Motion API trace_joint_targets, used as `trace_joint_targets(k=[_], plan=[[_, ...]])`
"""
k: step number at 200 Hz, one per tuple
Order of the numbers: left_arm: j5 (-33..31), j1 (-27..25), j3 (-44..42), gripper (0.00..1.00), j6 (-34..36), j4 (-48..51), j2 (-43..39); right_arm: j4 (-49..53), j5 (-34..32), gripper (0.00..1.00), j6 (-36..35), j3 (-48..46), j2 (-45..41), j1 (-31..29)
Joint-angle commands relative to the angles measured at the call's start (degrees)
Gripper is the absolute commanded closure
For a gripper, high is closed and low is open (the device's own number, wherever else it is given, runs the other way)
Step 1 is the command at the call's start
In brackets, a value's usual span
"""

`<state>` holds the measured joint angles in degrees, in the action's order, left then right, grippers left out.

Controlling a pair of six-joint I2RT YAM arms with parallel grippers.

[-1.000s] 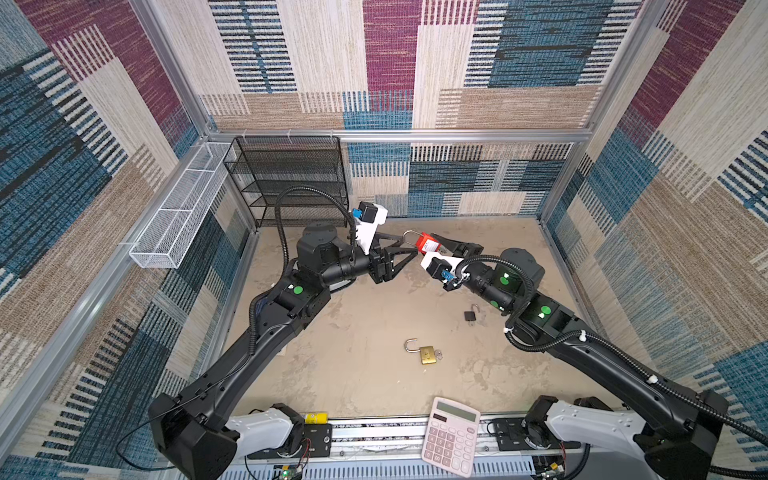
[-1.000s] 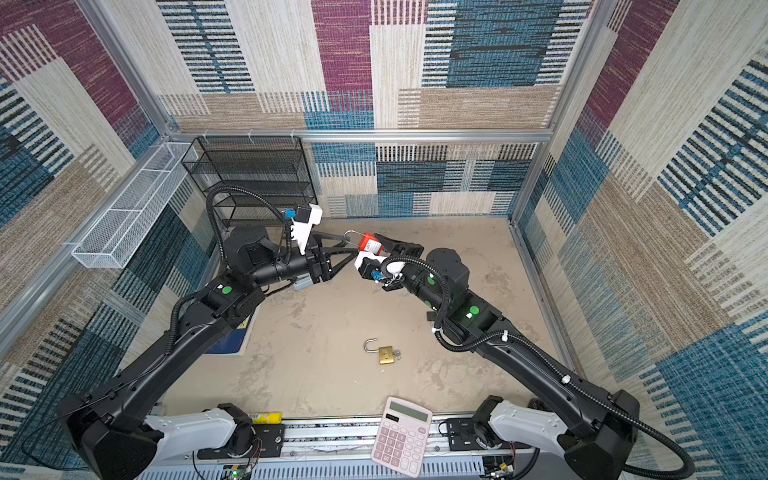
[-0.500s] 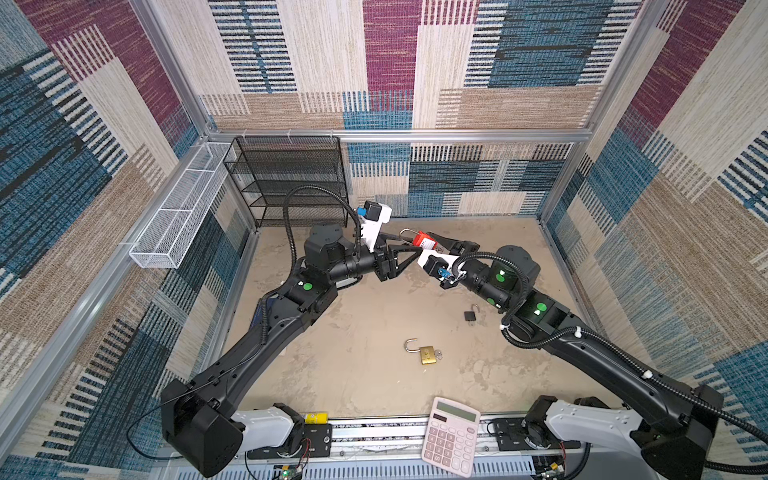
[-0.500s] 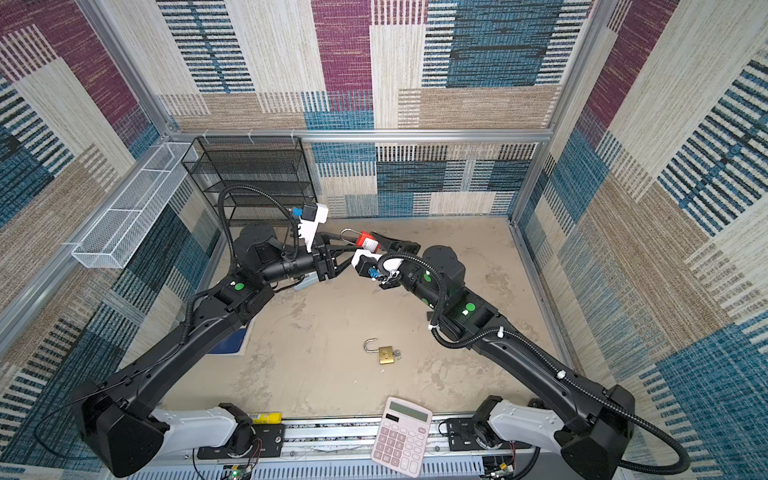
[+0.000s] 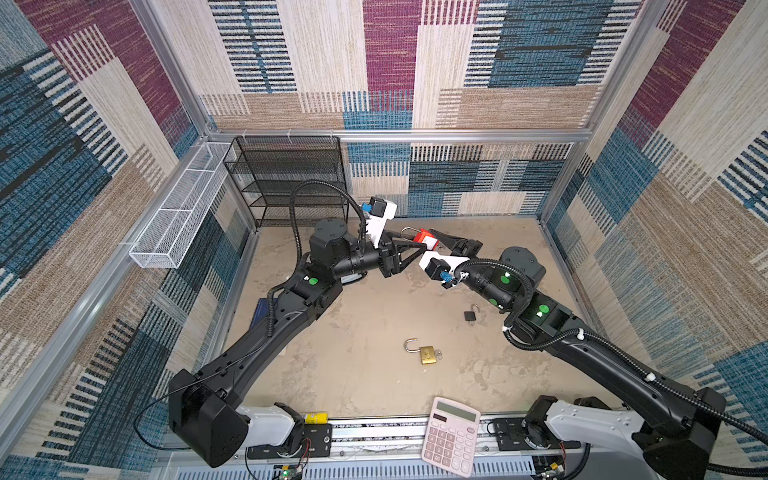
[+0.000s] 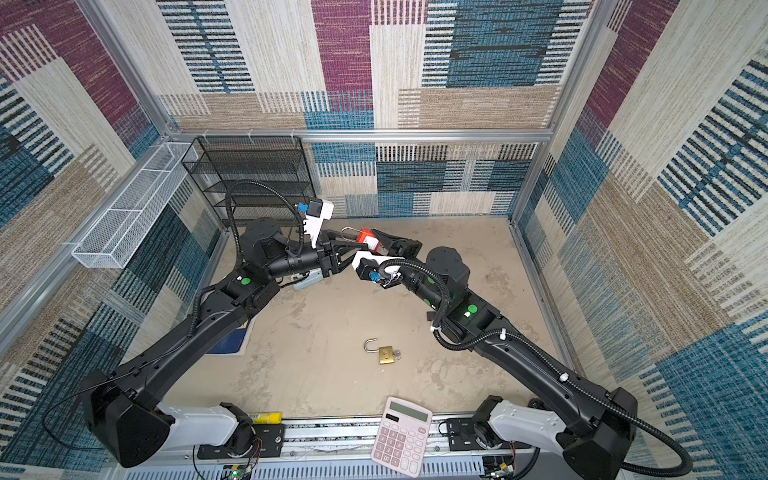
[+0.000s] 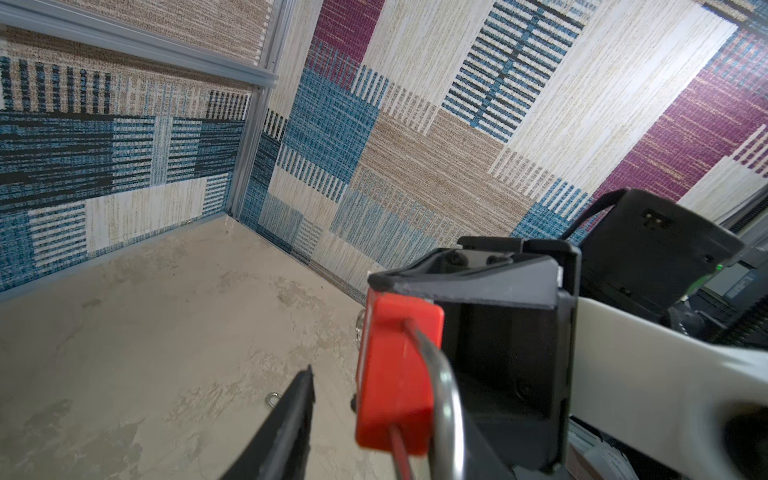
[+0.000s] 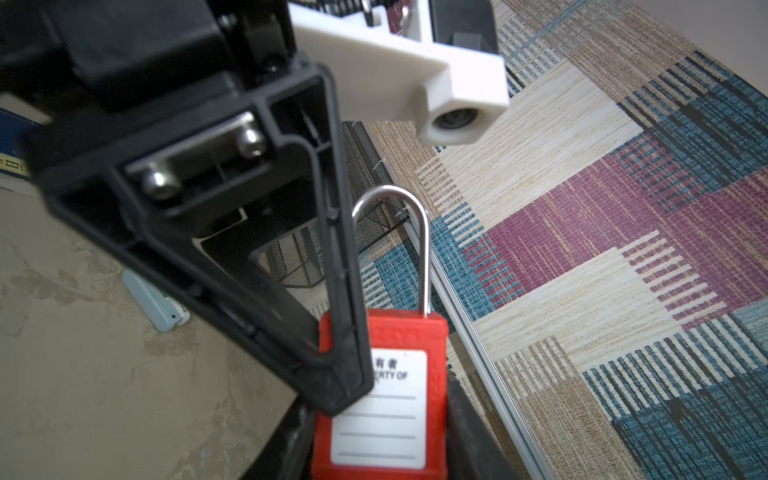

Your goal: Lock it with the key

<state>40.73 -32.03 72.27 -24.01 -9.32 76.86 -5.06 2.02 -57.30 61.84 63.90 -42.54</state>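
Right fingers (image 7: pixel 478 289) around red padlock (image 8: pixel 380 399)

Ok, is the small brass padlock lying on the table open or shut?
Open: in both top views the brass padlock lies flat with its silver shackle pulled out, one leg hanging free beside the body.

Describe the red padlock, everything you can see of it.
The red padlock has a plastic-looking red body, a white label with ruled lines and partly hidden print, and a long silver shackle. The right gripper clamps its body, holding it off the table. One finger of the left gripper lies across its upper corner and hides one shackle leg, so whether it is latched cannot be told.
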Motion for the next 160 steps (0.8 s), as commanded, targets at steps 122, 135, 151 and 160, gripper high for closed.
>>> trace_joint_targets(k=[122, 135, 151, 160], plan=[[-0.38, -0.4, -1.34, 1.0, -1.46, -5.72, -0.66, -3.32, -1.57, 0.38, -5.17, -1.18, -0.36, -1.97], [-0.63, -0.4, -1.99, 1.0, -0.93, -5.94, -1.43, -3.51, -2.01, 0.19, -4.32, -1.4, -0.6, -1.94], [-0.92, -0.18, -1.79, 1.0, 1.56, -3.74, -2.36, -3.16, -2.37, 0.13, -3.77, -1.96, -1.09, -1.71], [-0.92, 0.03, -1.21, 1.0, 2.93, -1.77, -2.57, -2.64, -2.16, 0.12, -3.31, -2.33, -1.73, -1.05]])
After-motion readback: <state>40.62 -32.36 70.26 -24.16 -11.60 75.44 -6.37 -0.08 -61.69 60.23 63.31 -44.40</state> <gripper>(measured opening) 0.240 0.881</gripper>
